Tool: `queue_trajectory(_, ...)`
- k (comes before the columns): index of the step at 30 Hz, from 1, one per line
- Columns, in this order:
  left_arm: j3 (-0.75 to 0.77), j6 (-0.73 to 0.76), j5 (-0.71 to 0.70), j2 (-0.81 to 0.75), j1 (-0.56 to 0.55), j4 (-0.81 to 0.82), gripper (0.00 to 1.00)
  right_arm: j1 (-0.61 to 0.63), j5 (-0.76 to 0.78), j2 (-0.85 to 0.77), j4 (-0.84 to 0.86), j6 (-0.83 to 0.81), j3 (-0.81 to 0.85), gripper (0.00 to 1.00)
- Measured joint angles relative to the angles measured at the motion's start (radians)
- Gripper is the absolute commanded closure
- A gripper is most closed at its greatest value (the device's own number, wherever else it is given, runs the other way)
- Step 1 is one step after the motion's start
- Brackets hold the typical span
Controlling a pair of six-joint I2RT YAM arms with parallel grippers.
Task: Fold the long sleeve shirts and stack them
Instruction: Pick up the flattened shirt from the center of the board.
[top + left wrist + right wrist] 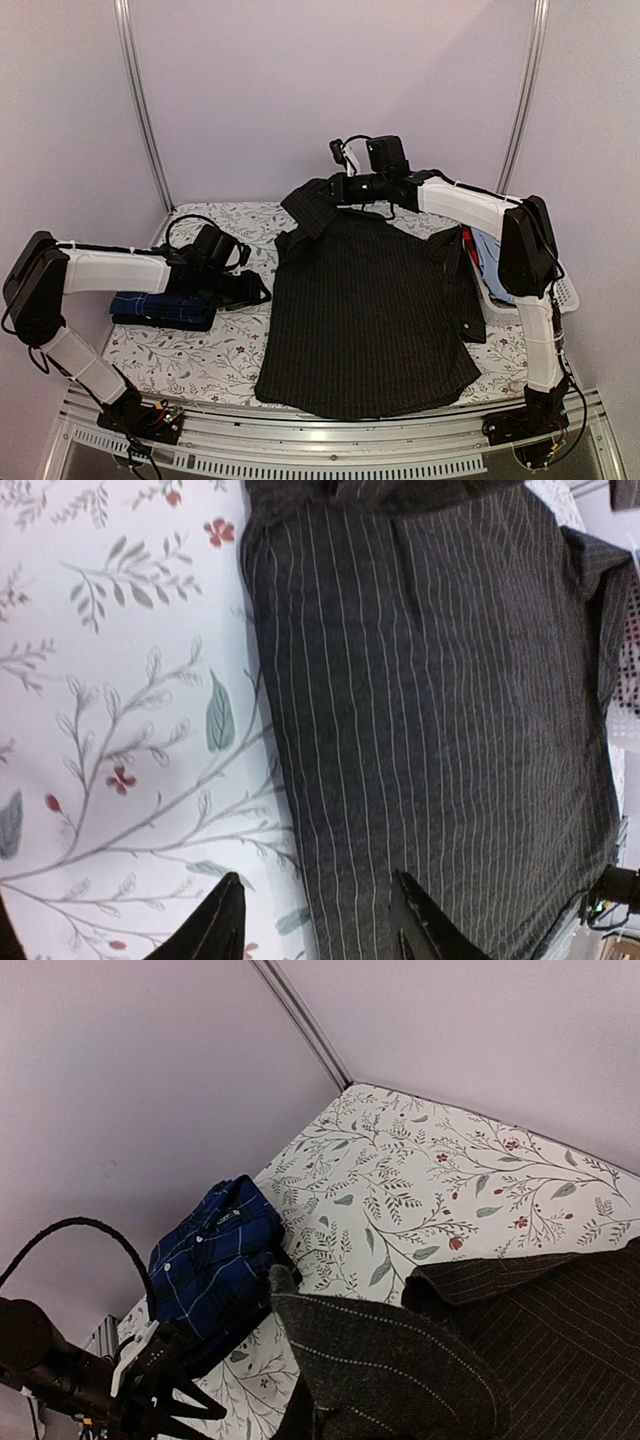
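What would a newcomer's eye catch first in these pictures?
A black pinstriped shirt lies spread across the middle of the floral table, its far part pinched up by the shut right gripper. At the left sits a folded navy checked shirt, with the open left gripper between the two shirts.

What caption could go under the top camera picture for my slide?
Black pinstriped shirt spread out on the flowery tablecloth, folded navy shirt waiting beside it.

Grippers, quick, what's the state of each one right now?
Left gripper: open, empty, over the side edge of the black shirt.
Right gripper: closed, pinching the black shirt's far edge.
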Motion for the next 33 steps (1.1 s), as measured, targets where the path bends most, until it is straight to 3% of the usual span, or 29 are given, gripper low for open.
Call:
queue_trajectory(8, -0.114, -0.053, 0.027, -0.089, -0.129, -0.071, 0.45, -0.006, 0.179, 0.019, -0.153, -0.023, 0.0, 1.0)
queue_trajectory(14, -0.179, -0.102, 0.048, -0.128, -0.199, -0.11, 0.44, -0.007, 0.287, 0.135, -0.205, -0.024, -0.001, 1.0)
queue_trajectory(24, -0.241, -0.176, 0.05, -0.185, -0.267, -0.182, 0.44, -0.009, 0.335, 0.275, -0.224, 0.036, 0.014, 1.0)
queue_trajectory(28, -0.254, -0.191, 0.085, -0.183, -0.283, -0.181, 0.49, -0.009, 0.331, 0.317, -0.214, 0.069, 0.072, 1.0)
queue_trajectory(33, -0.256, -0.204, 0.126, -0.163, -0.291, -0.172, 0.68, -0.009, 0.329, 0.361, -0.203, 0.111, 0.137, 1.0)
